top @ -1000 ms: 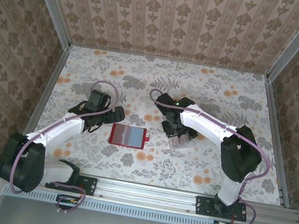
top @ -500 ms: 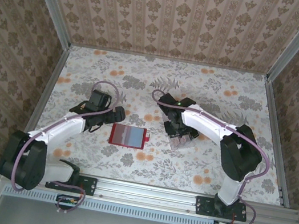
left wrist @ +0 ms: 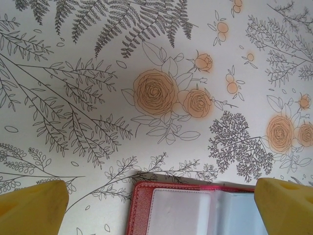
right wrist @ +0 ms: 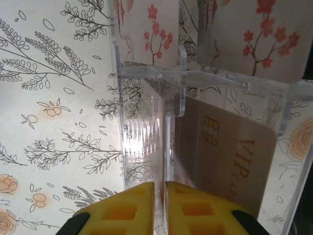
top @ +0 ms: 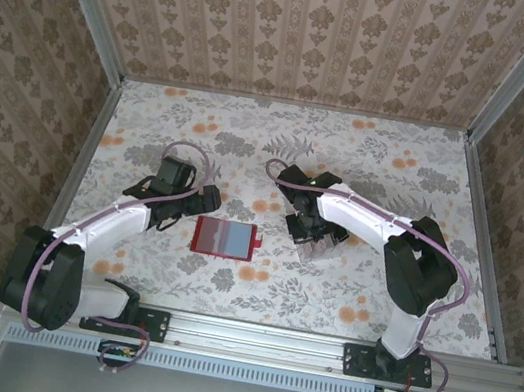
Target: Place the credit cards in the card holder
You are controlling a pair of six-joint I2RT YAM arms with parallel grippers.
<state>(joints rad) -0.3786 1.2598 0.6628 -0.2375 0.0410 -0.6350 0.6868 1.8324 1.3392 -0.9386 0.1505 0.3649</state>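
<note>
Card holder (left wrist: 195, 208): cut by left wrist view's lower edge, only top strip w/ pockets shows. Beige VIP card (right wrist: 230, 152) in clear tray (right wrist: 146, 73): near corner behind right claw (right wrist: 159, 188), lettering runs out of sight. Anything pinched betw. its pads (right wrist: 195, 205): can't tell. From above, tray mostly under claw.

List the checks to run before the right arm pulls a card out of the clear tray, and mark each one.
1. The card holder lies open on the table, pockets facing up: ok.
2. The left pincer is open wide at the holder's edge: ok.
3. The right pincer is down at the clear tray, fingers nearly together: ok.
4. A card is really gripped between those fingers: cannot tell; only a thin pale sliver shows in the gap.
5. The VIP card is lined up with the gap: not ok; it lies off to one side.
</note>
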